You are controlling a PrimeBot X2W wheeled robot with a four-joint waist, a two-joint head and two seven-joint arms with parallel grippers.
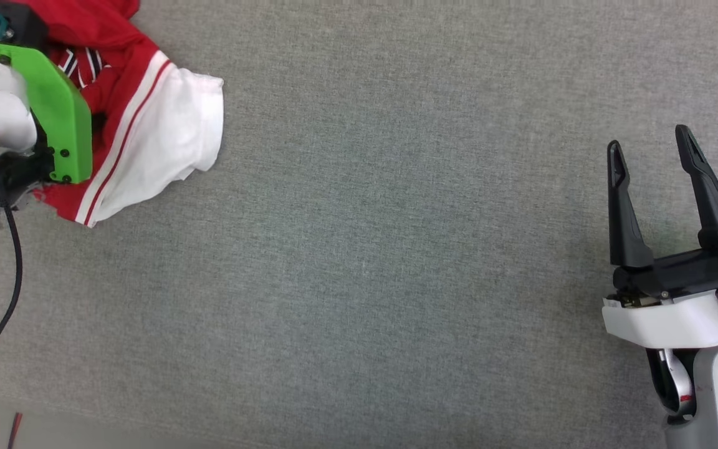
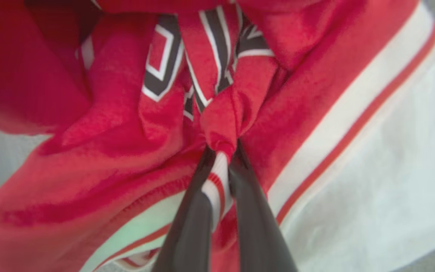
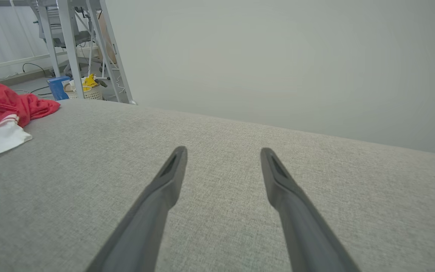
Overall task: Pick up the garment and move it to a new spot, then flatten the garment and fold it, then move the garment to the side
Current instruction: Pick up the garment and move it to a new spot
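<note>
Left gripper (image 2: 222, 151) pinches the crumpled garment (image 2: 119, 124), while right gripper (image 1: 648, 140) gapes well apart.

Lettering (image 2: 160, 66) on garment (image 2: 300, 109) crumpled in folds, unreadable; no legible text.

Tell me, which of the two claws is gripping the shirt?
The left gripper, pinched shut on the garment; the right gripper hangs open, well away from it.

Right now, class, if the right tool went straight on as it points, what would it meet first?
The way looks free: the right tool faces bare grey surface, the garment lies off to one side, though depth is unclear.
</note>
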